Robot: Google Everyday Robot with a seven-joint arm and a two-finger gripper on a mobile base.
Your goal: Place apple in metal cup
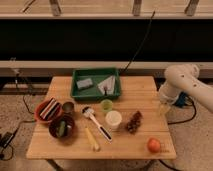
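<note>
The apple, small and orange-red, lies near the front right corner of the wooden table. The metal cup, short and dull grey, stands at the left, between the red bowl and the light green cup. My gripper hangs from the white arm over the table's right edge, behind and a little right of the apple, well apart from it. It is open and holds nothing. The metal cup is far to its left.
A green tray sits at the back with a sponge and a white packet. A red bowl and a dark bowl are at the left, and a brush, a yellow item, a light green cup, a white cup and grapes lie between the apple and the metal cup.
</note>
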